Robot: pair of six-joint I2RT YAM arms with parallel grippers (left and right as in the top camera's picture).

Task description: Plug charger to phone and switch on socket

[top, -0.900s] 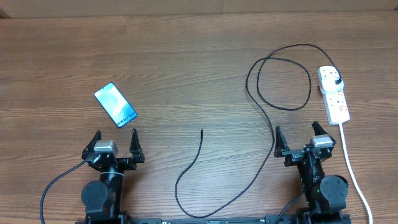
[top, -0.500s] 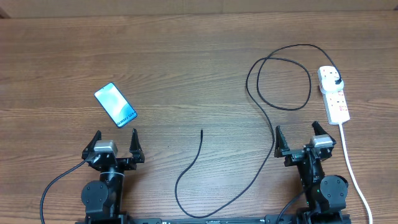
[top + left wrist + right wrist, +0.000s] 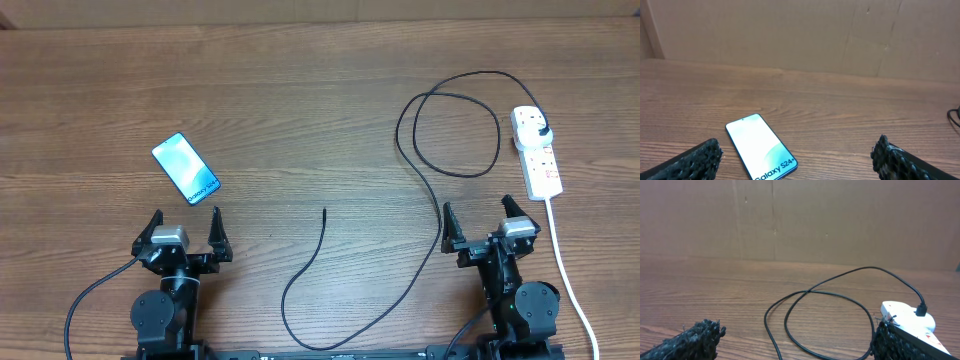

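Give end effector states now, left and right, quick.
Left end effector: open, holding nothing.
Right end effector: open, holding nothing.

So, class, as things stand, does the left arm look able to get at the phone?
Probably yes. The phone lies flat on the table just ahead of the open left gripper, and nothing sits between them.

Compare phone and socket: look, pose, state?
Phone is dark-edged with a lit blue screen; socket is white with red-marked switches. Phone lies diagonally at the left; socket lies nearly front-to-back at the right. Phone has nothing plugged in; socket has the charger plug in its far end. Both lie flat, neither held.
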